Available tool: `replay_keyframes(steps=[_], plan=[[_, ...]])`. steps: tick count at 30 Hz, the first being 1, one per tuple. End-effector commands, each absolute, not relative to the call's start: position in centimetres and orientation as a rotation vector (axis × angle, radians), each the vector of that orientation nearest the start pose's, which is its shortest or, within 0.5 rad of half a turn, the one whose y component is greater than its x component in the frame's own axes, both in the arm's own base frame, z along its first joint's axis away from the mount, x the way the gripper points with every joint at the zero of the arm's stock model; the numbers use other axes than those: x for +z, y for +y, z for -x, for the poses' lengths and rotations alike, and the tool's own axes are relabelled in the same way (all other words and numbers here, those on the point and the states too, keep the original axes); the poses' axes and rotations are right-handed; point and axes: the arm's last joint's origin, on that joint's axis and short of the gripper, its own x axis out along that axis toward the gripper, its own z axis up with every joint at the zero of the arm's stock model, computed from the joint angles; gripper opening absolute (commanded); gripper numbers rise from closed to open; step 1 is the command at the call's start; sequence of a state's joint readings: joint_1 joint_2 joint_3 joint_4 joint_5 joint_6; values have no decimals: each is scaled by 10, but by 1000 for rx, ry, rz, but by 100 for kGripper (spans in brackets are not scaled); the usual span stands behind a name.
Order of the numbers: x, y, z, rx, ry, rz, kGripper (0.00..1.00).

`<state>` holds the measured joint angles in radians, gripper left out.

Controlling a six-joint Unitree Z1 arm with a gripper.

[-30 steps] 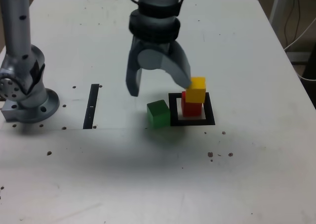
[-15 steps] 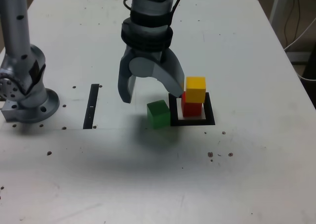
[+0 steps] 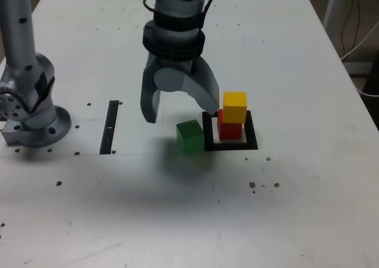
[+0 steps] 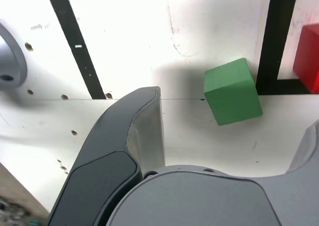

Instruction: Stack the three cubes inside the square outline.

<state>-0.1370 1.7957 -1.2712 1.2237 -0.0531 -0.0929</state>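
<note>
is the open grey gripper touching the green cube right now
Apart: the wrist view plainly shows white tabletop between the open grey gripper's curved fingers and the matte green cube.

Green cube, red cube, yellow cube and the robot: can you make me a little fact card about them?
red cube: inside the square outline
yellow cube: on top of the red cube
green cube: on the table, outside the white centre, by the outline's edge on the exterior view's left
end effector: open, above the table, holding nothing
cubes stacked: two
</note>
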Motion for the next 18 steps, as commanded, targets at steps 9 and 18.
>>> replay_keyframes(steps=[9, 18], plan=[[262, -40, -263, 86, 1820, 122, 100], [256, -41, -268, 100, 1831, 132, 100]])
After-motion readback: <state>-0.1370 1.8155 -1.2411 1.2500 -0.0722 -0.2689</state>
